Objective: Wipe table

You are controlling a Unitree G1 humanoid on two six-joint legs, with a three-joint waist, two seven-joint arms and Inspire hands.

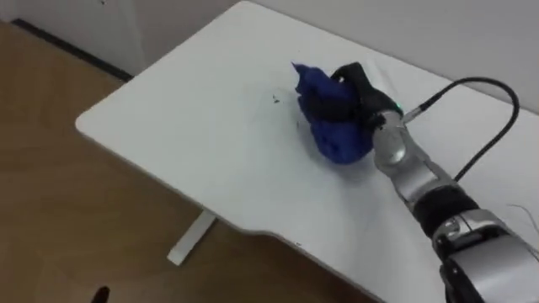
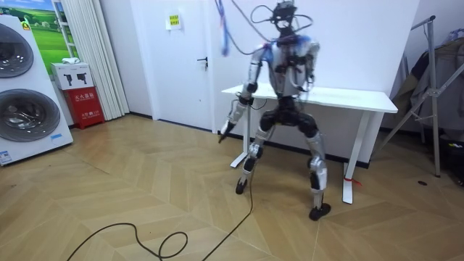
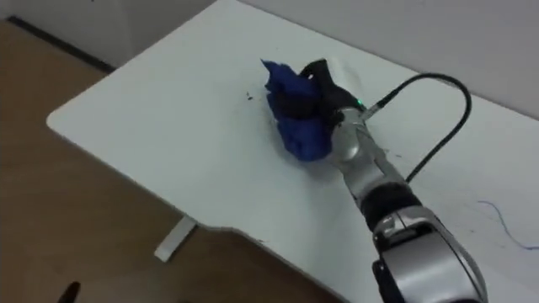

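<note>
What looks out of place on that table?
A few dark specks dirty the white table just left of the blue cloth in the right hand. A thin blue line lies farther right.

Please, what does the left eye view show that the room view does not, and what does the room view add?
Left eye view: the right robot hand curled on a bunched blue cloth on the tabletop, with small dark specks just beside the cloth. Room view: the robot standing at the table with legs apart, its left robot hand hanging low beside the table, plus stacked washing machines, a red box and a door. Both: the white table and the wooden floor.
</note>
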